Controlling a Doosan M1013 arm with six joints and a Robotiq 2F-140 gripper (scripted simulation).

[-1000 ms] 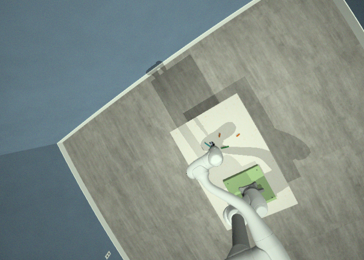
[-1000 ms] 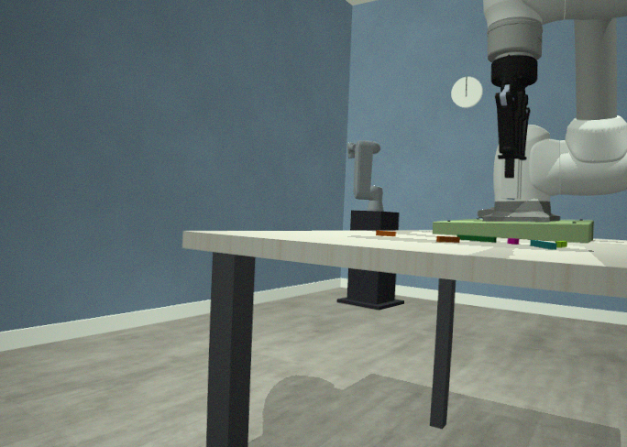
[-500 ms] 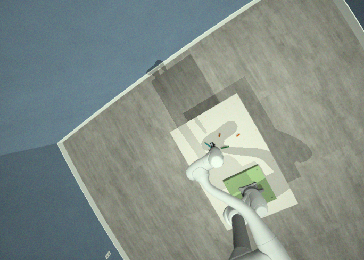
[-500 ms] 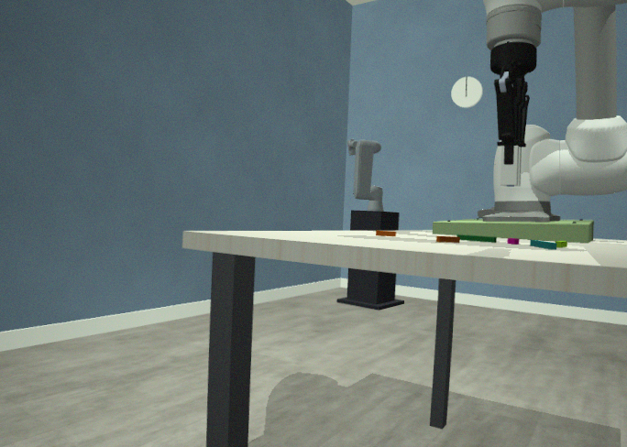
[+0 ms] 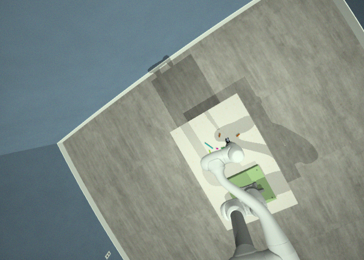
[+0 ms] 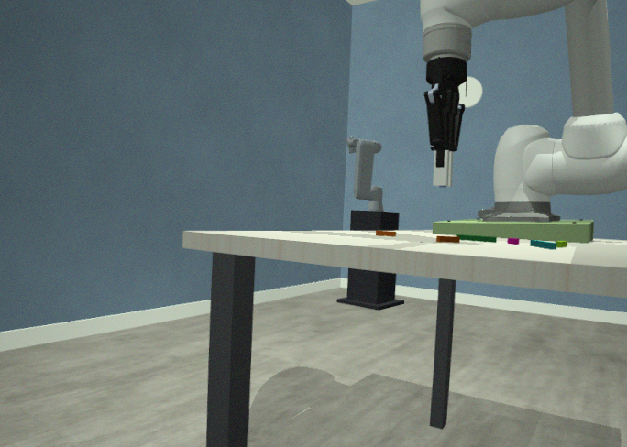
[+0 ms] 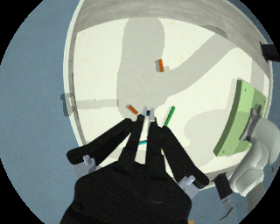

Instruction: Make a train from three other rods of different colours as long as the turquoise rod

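Note:
My gripper (image 5: 226,139) (image 6: 442,182) (image 7: 148,112) is shut on the small blue rod (image 7: 148,113), high above the table. The turquoise rod (image 5: 208,145) (image 6: 543,244) (image 7: 143,143) lies flat, partly behind the fingers in the wrist view. A magenta rod (image 5: 217,148) (image 6: 512,241) lies between it and the green rod (image 5: 223,147) (image 6: 476,238) (image 7: 170,115), apart from both. The green rod is partly hidden by the arm in the top view. A lime rod (image 5: 209,151) (image 6: 561,243) lies near the turquoise one. Two orange rods lie apart: one (image 5: 219,135) (image 6: 447,239) (image 7: 132,109) and another (image 5: 238,135) (image 6: 386,233) (image 7: 161,66).
The arm's base stands on a green plate (image 5: 245,176) (image 6: 511,230) (image 7: 229,127) on the pale table (image 5: 235,104) (image 6: 303,244) (image 7: 96,57). Shadows of the arm cross the table top. A second, smaller robot (image 6: 364,170) stands on a dark pedestal in the background.

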